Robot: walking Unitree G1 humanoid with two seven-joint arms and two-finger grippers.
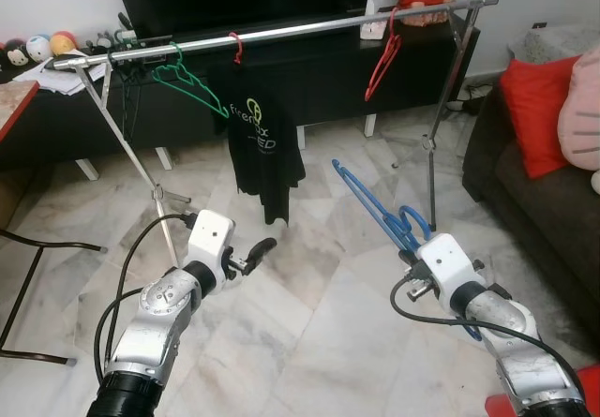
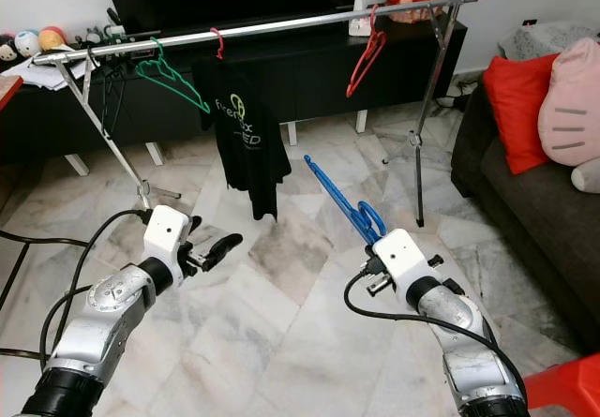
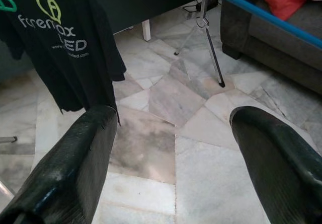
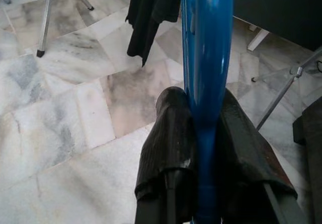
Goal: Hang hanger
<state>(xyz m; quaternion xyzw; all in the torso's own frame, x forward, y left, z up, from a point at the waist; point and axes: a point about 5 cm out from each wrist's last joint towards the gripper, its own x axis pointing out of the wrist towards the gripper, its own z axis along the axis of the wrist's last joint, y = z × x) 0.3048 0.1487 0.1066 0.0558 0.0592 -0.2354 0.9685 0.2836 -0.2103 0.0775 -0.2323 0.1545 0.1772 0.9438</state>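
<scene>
Above the marble floor, from left to right, the left gripper hovers with fingers spread wide and empty, while the right gripper pinches the blue hanger, held low, well short of the clothes rail.

Black tee: "frenax", rest too small/part hidden to read.

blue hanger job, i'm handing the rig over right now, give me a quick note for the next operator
Right gripper: shut on the blue hanger, held low in front of the rail.
Left gripper: open, nothing in it, raised facing the black shirt.
On the rail: green hanger, black shirt, red hanger.
Done: blue hanger picked up.
Left: lift it and hook it over the rail, probably in the gap between shirt and red hanger.
</scene>
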